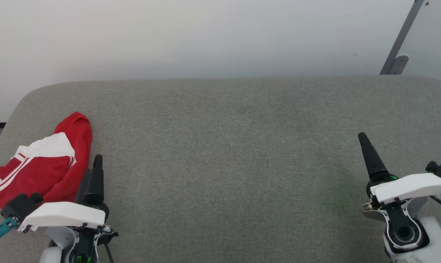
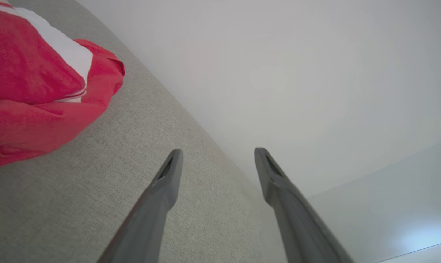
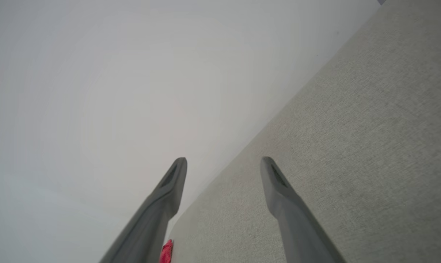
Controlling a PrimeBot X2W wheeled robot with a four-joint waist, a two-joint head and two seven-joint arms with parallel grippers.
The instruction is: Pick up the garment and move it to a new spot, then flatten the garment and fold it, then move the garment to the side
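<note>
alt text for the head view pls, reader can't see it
A crumpled red and white garment lies at the left end of a grey fabric-covered surface, with the left gripper close beside its right edge. The right gripper sits at the lower right, far from it, and a pale wall stands behind.

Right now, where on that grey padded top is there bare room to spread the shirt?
The grey padded top lies bare from the left gripper across to the right gripper. It is crowded only at its left end, where the bunched garment lies beside the left gripper.
</note>
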